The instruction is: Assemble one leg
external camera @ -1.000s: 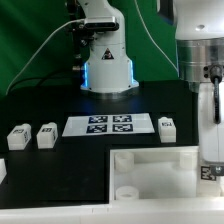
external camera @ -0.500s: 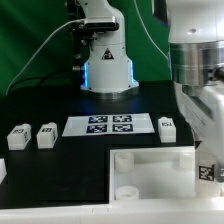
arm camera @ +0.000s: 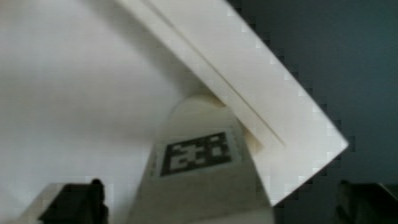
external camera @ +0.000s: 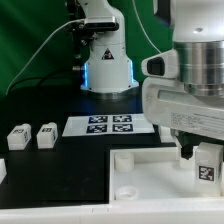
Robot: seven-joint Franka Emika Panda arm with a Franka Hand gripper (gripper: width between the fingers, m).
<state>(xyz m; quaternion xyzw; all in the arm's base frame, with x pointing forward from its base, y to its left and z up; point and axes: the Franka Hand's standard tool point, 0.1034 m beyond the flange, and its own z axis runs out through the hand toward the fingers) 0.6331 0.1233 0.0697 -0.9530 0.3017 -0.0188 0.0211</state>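
The white panel [external camera: 150, 175] lies at the front of the table, its raised rim showing. The gripper [external camera: 205, 158] hangs over the panel's corner on the exterior view's right, fingers open at a tagged leg [external camera: 207, 166]. Two legs [external camera: 18, 137] [external camera: 46, 135] sit well apart.

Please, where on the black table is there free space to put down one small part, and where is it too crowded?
Free: the black table behind the two loose legs, and the open area in front of them, left of the white panel. Crowded: the exterior view's right, where the gripper hangs over the white panel and a leg.
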